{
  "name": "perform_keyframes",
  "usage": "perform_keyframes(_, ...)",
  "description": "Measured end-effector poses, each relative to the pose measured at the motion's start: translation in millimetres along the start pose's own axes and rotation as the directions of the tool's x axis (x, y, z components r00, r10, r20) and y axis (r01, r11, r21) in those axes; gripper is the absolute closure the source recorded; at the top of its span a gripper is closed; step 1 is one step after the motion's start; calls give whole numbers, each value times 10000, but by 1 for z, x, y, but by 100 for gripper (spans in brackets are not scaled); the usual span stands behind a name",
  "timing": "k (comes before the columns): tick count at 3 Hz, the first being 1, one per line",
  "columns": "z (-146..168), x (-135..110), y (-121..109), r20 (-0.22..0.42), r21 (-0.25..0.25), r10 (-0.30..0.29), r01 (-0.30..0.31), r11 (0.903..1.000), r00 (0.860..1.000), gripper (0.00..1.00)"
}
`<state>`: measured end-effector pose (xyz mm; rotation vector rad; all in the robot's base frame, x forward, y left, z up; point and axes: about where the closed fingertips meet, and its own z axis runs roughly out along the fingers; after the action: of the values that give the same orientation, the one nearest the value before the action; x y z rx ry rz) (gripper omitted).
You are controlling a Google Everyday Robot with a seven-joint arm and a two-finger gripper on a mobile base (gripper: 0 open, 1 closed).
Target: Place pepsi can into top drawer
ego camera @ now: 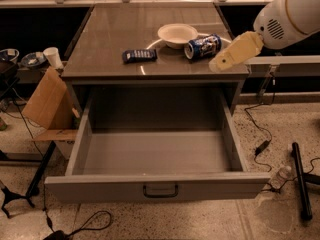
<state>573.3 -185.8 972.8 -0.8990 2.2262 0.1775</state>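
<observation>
We see a white bowl [177,35] on the countertop [115,34], a dark blue snack packet [139,55] at its eight o'clock and the gripper [218,64] at its four. A cardboard box [47,101] sits at nine o'clock, a black pole [299,179] at four.

The blue pepsi can [202,47] is laid sideways on the tabletop [110,34] behind the opened grey top drawer [100,188]; the gripper [222,61] is held above the drawer's right rear corner.

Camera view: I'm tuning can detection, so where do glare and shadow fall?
In the camera view, the tabletop shows glossy streaks beside the bowl; the can is evenly lit, with the pincer just right of it in the picture; the drawer is darkest at its back.
</observation>
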Motion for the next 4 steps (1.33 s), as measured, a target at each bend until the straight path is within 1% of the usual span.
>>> perform_keyframes(1, 0, 2, 0, 92, 109, 178, -179, 9998, 9998, 0)
perform_keyframes(2, 21, 2, -9, 123, 411, 787, -791, 9960, 9968, 0)
perform_keyframes(3, 55, 4, -22, 439, 693, 1774, -1802, 9812, 9832, 0)
perform_keyframes(4, 83, -5, -50, 921, 1221, 2596, -2696, 9552, 9613, 0)
